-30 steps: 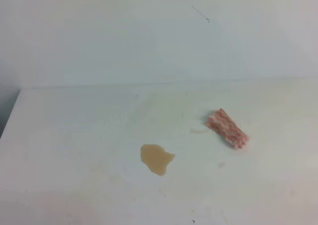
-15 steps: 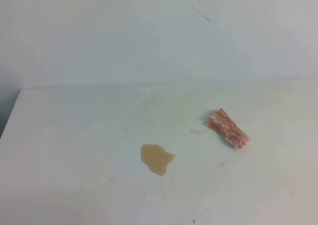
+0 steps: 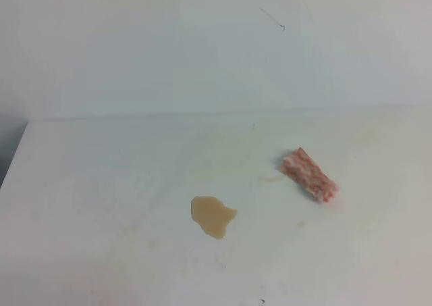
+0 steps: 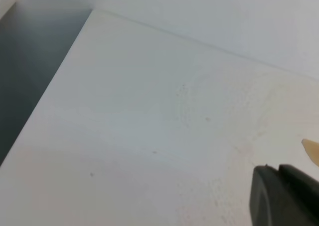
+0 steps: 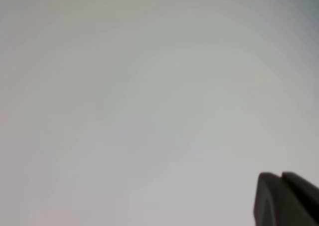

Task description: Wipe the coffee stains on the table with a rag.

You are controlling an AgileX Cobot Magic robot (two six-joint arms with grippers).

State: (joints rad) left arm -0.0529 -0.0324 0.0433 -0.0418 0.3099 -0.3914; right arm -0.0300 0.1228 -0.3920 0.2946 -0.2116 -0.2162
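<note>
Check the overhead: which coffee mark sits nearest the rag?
The faint tan smear just left of the rag; the big blotch lies farther off, nearer the front edge.

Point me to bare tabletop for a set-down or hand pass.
Bare: the table's left half, from its left edge to the coffee puddle, and the back strip between wall and rag. Tightest: the gap between puddle and rag, with a faint tan smear. Front right has a small speck.
</note>
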